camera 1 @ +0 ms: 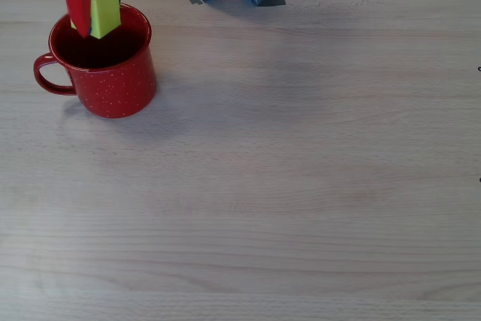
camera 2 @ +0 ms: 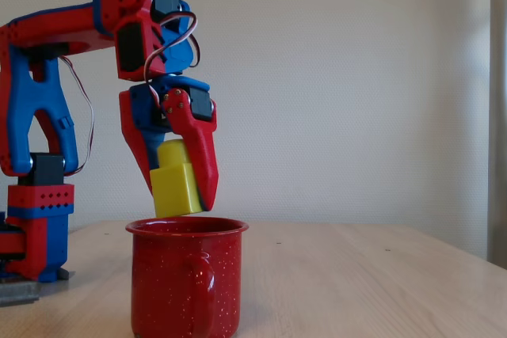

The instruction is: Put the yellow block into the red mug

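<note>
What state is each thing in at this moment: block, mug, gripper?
yellow block: held between the fingers, hanging above the mug's opening, not yet inside.
red mug: upright on the table; nothing visible inside in the overhead view.
gripper: shut on the block, pointing down over the mug.

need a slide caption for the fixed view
Red-and-blue gripper holds the yellow block just above the red mug.
</note>
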Available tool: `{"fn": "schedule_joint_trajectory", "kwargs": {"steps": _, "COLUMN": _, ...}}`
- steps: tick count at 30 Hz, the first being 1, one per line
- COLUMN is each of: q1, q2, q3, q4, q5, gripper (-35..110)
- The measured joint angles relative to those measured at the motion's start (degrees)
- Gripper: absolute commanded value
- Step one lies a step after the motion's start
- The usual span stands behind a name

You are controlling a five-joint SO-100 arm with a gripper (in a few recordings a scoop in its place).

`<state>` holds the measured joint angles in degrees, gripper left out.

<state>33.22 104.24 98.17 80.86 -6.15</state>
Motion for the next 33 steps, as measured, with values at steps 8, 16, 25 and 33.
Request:
{"fn": "schedule_joint_trajectory", "kwargs": {"steps": 8, "q1": 0.3, "q2": -0.4, "q3": 1.2, "q4": -1.2, "q5": -1.1, "gripper": 32}}
{"fn": "schedule_joint_trajectory", "kwargs": {"steps": 16, "q1": 0.3, "q2": -0.4, "q3": 1.2, "q4": -1.2, "q5": -1.1, "gripper": 30}}
{"fn": "schedule_joint_trajectory", "kwargs": {"steps": 25, "q1": -1.0, "q2": -0.4, "q3": -3.5, "q4": 1.7, "q5": 0.7, "gripper": 0}}
{"fn": "schedule_joint_trajectory", "kwargs": {"steps": 33, "q1": -6.0, "q2": -1.8, "q3": -17.0, "q4": 4.8, "q5": 5.4, "gripper": 0}}
